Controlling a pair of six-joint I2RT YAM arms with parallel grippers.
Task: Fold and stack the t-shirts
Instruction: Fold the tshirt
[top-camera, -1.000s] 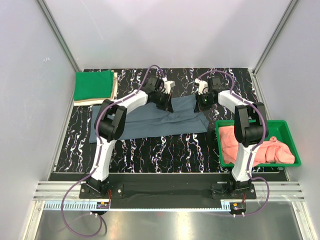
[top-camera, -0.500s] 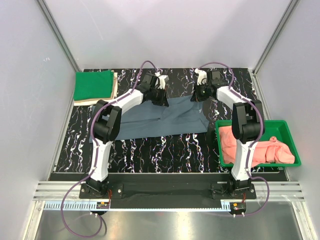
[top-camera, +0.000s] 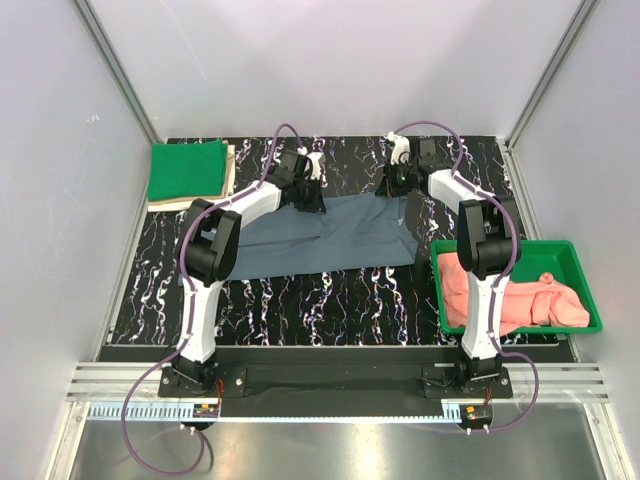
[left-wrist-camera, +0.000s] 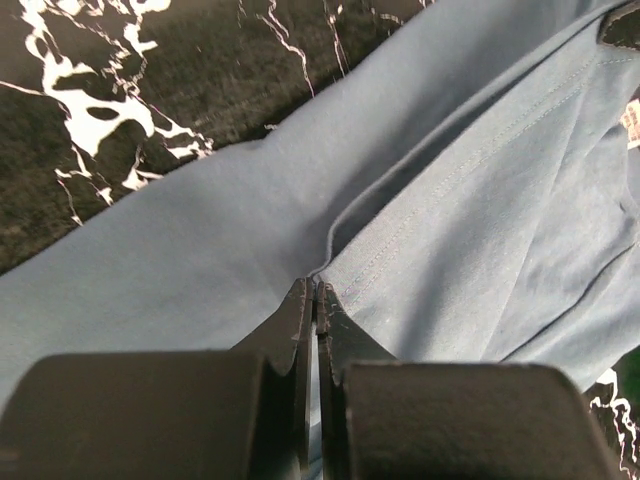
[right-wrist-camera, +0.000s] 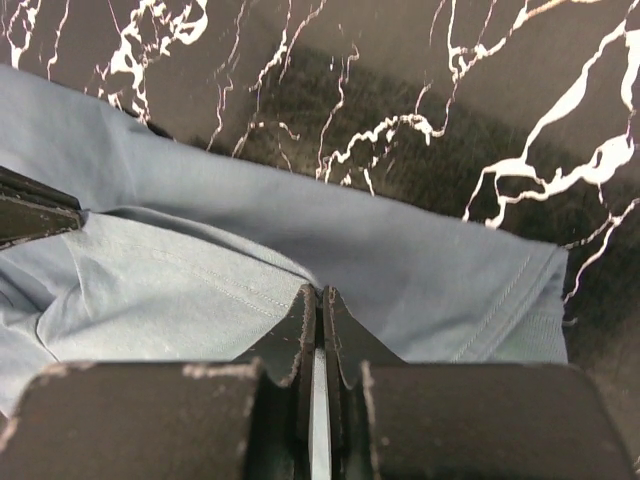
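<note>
A grey-blue t-shirt (top-camera: 320, 232) lies spread on the black marbled table, folded over along its far edge. My left gripper (top-camera: 312, 197) is shut on the shirt's far left hem; the left wrist view shows the cloth (left-wrist-camera: 450, 220) pinched at the fingertips (left-wrist-camera: 316, 290). My right gripper (top-camera: 396, 187) is shut on the far right hem; the right wrist view shows the cloth (right-wrist-camera: 200, 290) pinched at its tips (right-wrist-camera: 320, 296). A folded green t-shirt (top-camera: 186, 170) lies on a beige one at the far left. A pink t-shirt (top-camera: 510, 290) lies bunched in the green tray (top-camera: 575, 260).
The green tray stands at the right, close to the blue shirt's right edge. White walls enclose the table on three sides. The folded stack sits at the table's far left corner.
Both grippers have moved away from the arm bases toward the far edge and apart, carrying the shirt's hem with them. The fold now lies flatter and wider.
</note>
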